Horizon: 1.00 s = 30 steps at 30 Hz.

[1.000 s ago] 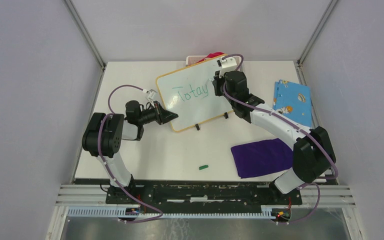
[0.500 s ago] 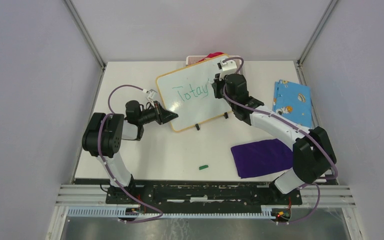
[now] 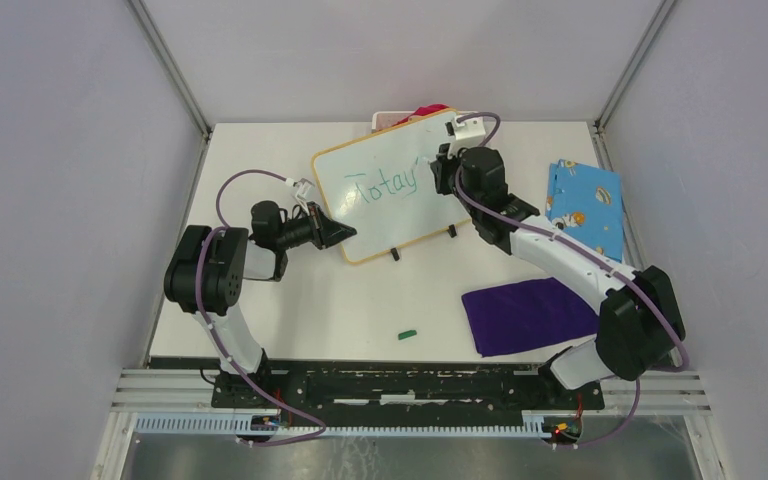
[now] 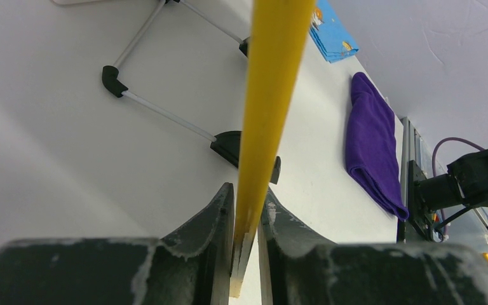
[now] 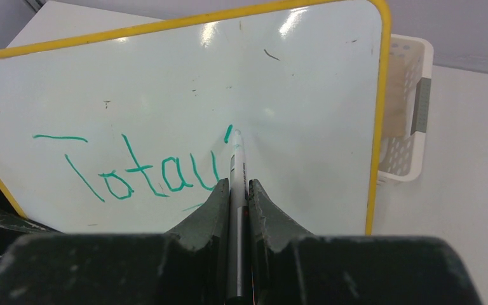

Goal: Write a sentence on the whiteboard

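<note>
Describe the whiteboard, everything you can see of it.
The whiteboard is a white rectangle with rounded corners and a thin yellow frame, propped tilted on the table on black feet. Green writing reads roughly "Totay". The left gripper clamps its near-left edge; the right gripper's marker tip is at its face.

The whiteboard (image 3: 400,215) is white with a yellow frame; the sentence (image 3: 380,187) on it is green. Right of the whiteboard lie a purple cloth (image 3: 525,315) and a blue cartoon-printed cloth (image 3: 587,205).
</note>
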Motion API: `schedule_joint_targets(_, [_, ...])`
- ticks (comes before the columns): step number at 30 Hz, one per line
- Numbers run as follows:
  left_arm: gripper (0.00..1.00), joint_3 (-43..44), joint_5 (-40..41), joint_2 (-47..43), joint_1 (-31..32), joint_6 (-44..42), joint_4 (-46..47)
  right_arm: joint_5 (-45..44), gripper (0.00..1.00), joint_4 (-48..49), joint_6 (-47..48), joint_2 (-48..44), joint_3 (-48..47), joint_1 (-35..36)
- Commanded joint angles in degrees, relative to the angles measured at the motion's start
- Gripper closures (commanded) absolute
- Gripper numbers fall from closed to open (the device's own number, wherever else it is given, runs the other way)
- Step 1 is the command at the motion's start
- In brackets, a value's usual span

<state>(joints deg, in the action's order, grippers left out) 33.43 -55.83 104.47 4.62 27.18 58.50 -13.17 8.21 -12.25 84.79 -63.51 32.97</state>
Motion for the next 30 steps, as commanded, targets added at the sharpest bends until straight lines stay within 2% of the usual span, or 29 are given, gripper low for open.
schedule_joint_targets(1, [0.75,0.80,3.19,1.16,-0.24,-0.99,-1.81,-1.86,1.00,0.59,-0.82,-1.00,-0.07,-0.88])
schedule_joint_targets(30, [0.75,0.97,3.02,1.35,-0.23,-0.99,-2.05,0.59,1.00,-0.03,-0.23,3.91,-3.74,-2.26])
